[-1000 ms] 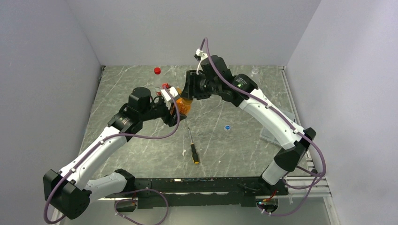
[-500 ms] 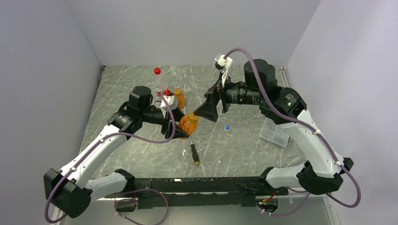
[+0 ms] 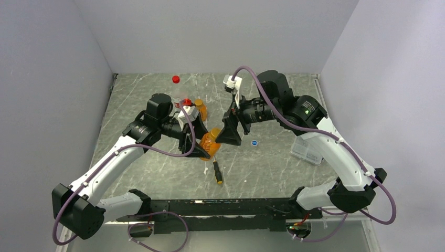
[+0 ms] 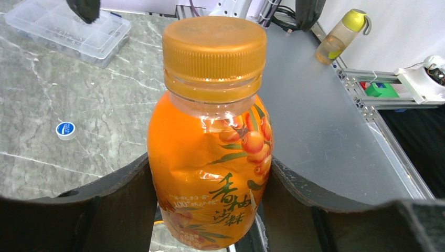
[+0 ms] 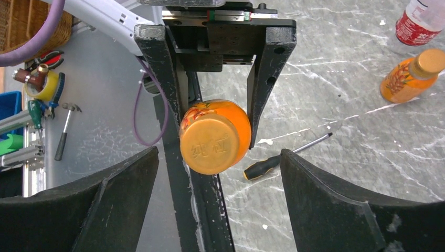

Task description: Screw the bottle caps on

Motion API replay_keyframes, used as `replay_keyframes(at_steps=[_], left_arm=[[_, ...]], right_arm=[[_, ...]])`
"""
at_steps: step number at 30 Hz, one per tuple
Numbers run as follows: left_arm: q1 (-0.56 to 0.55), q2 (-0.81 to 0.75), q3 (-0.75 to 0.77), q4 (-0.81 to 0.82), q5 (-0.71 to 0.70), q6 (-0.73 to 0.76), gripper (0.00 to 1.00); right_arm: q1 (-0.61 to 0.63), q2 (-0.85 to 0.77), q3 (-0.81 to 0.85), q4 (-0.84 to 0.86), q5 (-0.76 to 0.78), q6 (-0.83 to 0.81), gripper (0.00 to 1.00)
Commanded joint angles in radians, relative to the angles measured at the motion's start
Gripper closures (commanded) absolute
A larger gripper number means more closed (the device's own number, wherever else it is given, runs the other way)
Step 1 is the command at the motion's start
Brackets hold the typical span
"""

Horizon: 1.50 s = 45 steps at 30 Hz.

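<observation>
Squat amber-orange plastic bottle (image 4: 210,157), ribbed orange screw cap (image 5: 210,144) already seated on its neck. Raised above the grey marbled counter (image 3: 262,168), cap end tilted toward the right arm. Gripped round the body by the left jaws; flanked at the cap by the right jaws, spread wide and not touching.

Line up on the cap's axis, close on the ribbed rim only, then twist against the braced bottle.

Printed on the label: orange berries, Chinese characters ending 沙棘. Embossed on the cap top: two characters, unclear.
</observation>
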Motion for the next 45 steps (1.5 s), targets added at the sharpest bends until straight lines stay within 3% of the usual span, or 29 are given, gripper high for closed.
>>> replay_keyframes(at_steps=[1, 13, 20, 28, 32, 39, 45], left_arm=[[0.001, 0.006, 0.040, -0.005, 0.056, 0.004, 1.00], [0.001, 0.007, 0.042, -0.016, 0.051, 0.008, 1.00], [0.001, 0.002, 0.042, -0.006, 0.015, 0.004, 1.00], [0.001, -0.061, 0.026, 0.115, -0.291, -0.032, 1.00], [0.001, -0.083, 0.027, 0.183, -0.485, -0.030, 1.00], [-0.024, -0.099, 0.045, 0.274, -0.722, 0.012, 1.00], [-0.096, -0.095, 0.050, 0.296, -0.881, 0.085, 1.00]], right_arm=[[0.014, 0.001, 0.006, 0.009, -0.020, -0.031, 0.17], [0.040, 0.026, 0.016, 0.013, -0.013, -0.024, 0.26], [0.043, 0.030, 0.014, 0.011, -0.005, -0.002, 0.59], [0.044, 0.071, 0.002, 0.000, 0.161, 0.157, 0.85], [0.036, 0.110, 0.023, -0.014, 0.253, 0.282, 0.92], [0.023, 0.216, 0.091, -0.034, 0.324, 0.509, 1.00], [0.021, 0.253, 0.108, 0.016, 0.384, 0.622, 1.00]])
